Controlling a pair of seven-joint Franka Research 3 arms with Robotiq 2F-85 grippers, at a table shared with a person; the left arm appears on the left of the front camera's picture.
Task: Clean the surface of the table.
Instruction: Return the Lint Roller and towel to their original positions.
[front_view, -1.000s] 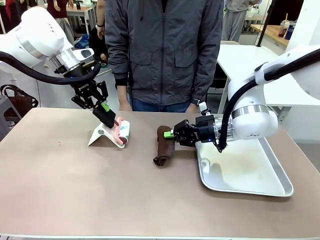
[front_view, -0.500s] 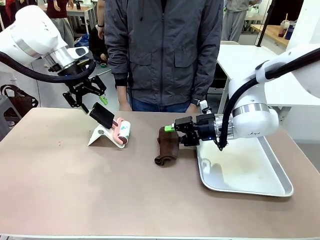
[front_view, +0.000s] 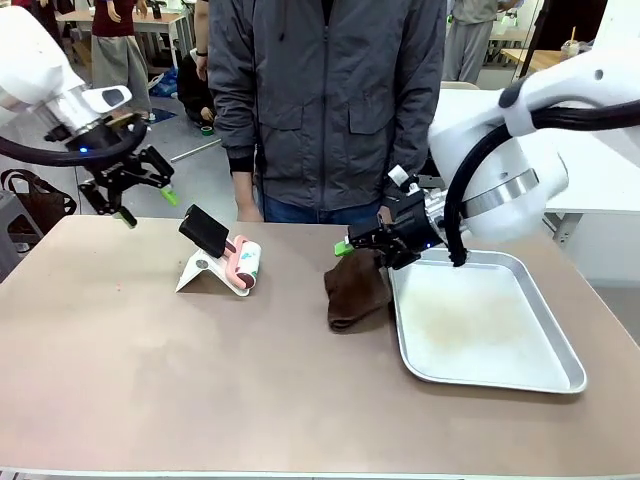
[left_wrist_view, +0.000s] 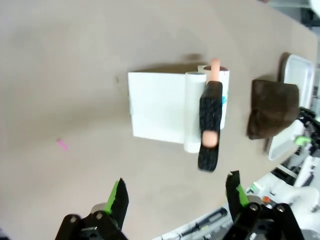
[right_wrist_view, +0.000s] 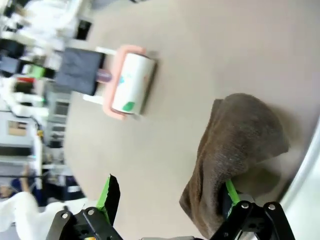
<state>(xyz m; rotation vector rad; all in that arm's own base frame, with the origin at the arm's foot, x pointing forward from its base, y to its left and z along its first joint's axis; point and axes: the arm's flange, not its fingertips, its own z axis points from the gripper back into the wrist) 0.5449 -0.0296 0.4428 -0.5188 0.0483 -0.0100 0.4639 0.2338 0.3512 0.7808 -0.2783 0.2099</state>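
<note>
The brown cloth (front_view: 356, 290) lies on the tabletop (front_view: 200, 380), touching the right pincer (front_view: 362, 245) at its 6 o'clock; jaws apart, empty. The left pincer (front_view: 128, 195), also apart, hangs well away, at the cloth's 10 o'clock.

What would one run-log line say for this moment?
left pincer: open, above table | right pincer: open over brown cloth | lint roller: on stand

table (front_view: 150, 380) | matte taupe-brown top, pale thin edge | level, spans the front view | small pink speck near left side
</note>
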